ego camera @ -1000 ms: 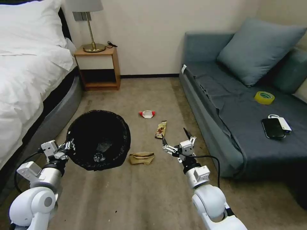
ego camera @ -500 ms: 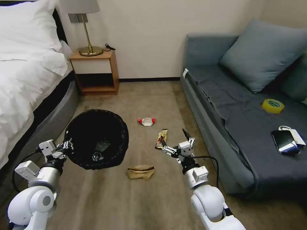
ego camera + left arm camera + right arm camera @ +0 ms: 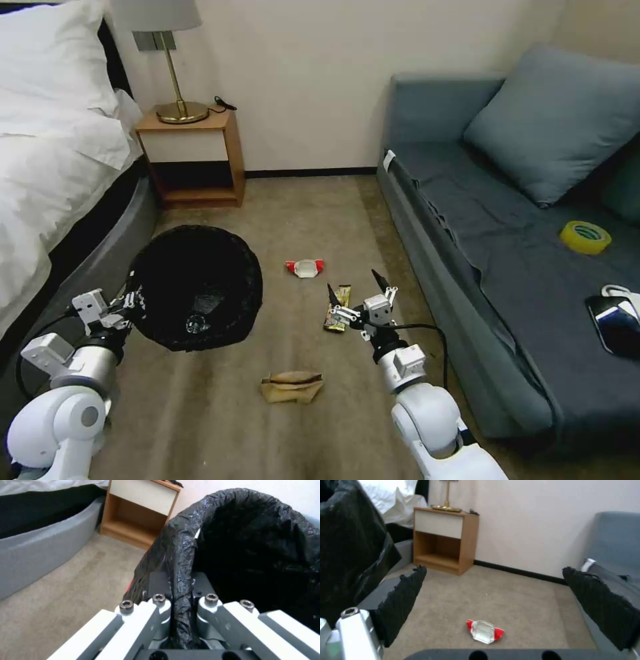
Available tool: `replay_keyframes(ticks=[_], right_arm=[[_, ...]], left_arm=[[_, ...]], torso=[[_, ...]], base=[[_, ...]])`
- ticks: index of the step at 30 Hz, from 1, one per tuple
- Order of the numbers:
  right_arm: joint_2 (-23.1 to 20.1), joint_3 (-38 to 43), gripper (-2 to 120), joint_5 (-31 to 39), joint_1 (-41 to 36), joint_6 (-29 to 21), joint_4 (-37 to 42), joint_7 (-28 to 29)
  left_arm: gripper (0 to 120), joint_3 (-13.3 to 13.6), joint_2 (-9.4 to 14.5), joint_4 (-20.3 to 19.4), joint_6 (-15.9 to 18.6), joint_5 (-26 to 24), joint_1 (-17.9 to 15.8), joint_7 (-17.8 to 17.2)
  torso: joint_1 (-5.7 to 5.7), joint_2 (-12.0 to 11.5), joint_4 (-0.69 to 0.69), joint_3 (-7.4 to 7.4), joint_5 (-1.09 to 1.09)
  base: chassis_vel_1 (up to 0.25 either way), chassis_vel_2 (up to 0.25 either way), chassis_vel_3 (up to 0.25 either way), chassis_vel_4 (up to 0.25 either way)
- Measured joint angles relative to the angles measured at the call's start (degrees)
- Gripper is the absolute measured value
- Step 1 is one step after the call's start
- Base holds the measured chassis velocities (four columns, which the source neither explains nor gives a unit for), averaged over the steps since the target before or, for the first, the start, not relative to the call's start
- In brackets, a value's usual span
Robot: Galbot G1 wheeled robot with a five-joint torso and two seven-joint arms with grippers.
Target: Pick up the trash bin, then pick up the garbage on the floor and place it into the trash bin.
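At the far left of the head view stands a bed [image 3: 47,153] with white bedding, and beside it, in the upper left, a wooden nightstand [image 3: 193,157] carrying a brass lamp [image 3: 175,100]. In the lower left, the left gripper [image 3: 127,303] is pinched onto the rim of the trash bin [image 3: 193,287], which is held up with its black-lined mouth tipped toward the camera. In the left wrist view the fingers [image 3: 156,605] press together on the crinkled black bag [image 3: 181,562] at the rim. A clear bottle [image 3: 197,323] lies inside the bin.

On the carpet [image 3: 300,213] at lower centre lies a crumpled brown paper bag [image 3: 292,387]. Above it, near mid-frame, sits a white packet with red ends [image 3: 305,267], and just right of that a brown-gold snack wrapper [image 3: 337,308]. The right gripper [image 3: 357,288] hangs over the wrapper with its black fingers spread wide, holding nothing; in the right wrist view the packet [image 3: 484,631] lies between them farther off.

The right side holds a grey sofa [image 3: 507,280] with a cushion [image 3: 560,120], a yellow tape roll [image 3: 585,237] and a black phone [image 3: 617,323].
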Motion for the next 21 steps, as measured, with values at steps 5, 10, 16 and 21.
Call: replay_keyframes(ticks=[5,10,16,21], right_arm=[[-3.5,-4.1,100,1.3,4.8,-1.1,-2.8,-0.1],[-11.1,-10.4,100,5.8,12.5,-3.1,-6.8,-1.1],[-22.4,-19.6,100,12.2,20.7,-8.9,-9.2,-8.9],[-26.3,-28.9,100,19.1,28.8,-13.6,-9.6,-13.8]], left_arm=[[4,-1.0,0.3,0.8,0.5,-0.4,-0.3,-0.1],[4,-2.2,0.6,1.8,0.9,-0.6,-0.6,0.2],[4,-2.5,1.2,2.6,1.4,-1.1,-1.1,0.7],[4,-3.3,1.3,3.3,1.5,-1.3,-0.9,1.4]], torso=[[0.0,0.0,0.0,0.0,0.0],[0.0,0.0,0.02,-0.01,0.02],[0.0,0.0,-0.03,0.0,0.01],[0.0,0.0,-0.02,0.0,0.01]], base=[[-0.067,0.064,0.067,-0.062],[0.0,0.0,0.0,0.0],[0.0,0.0,0.0,0.0],[0.0,0.0,0.0,0.0]])
